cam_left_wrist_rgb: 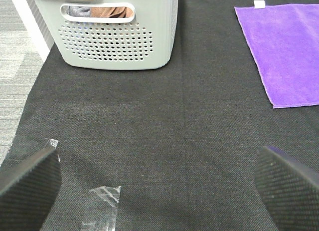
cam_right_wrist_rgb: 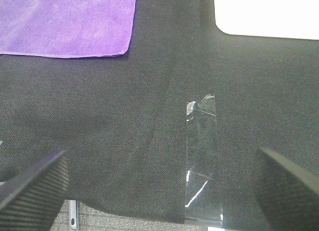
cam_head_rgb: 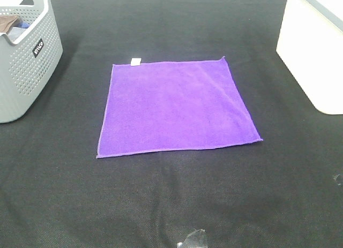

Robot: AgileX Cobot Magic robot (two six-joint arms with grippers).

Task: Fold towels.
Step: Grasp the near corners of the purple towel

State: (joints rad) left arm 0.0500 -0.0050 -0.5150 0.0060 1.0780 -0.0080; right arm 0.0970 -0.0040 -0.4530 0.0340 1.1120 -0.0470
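The purple towel point(cam_head_rgb: 177, 106) lies flat and unfolded in the middle of the black mat, its small white tag point(cam_head_rgb: 135, 60) on the far edge. Part of the towel shows in the left wrist view point(cam_left_wrist_rgb: 286, 51) and in the right wrist view point(cam_right_wrist_rgb: 65, 21). Neither arm shows in the high view. My left gripper point(cam_left_wrist_rgb: 159, 183) is open and empty, over bare mat, well short of the towel's left side. My right gripper point(cam_right_wrist_rgb: 159, 183) is open and empty, over bare mat near the front edge, apart from the towel's corner.
A grey perforated basket point(cam_head_rgb: 29, 60) with brown and blue cloths stands at the far left, also in the left wrist view point(cam_left_wrist_rgb: 119, 36). A white box point(cam_head_rgb: 316, 50) stands at the far right. Clear tape strips point(cam_right_wrist_rgb: 202, 156) point(cam_left_wrist_rgb: 104, 203) lie on the black mat point(cam_head_rgb: 177, 194).
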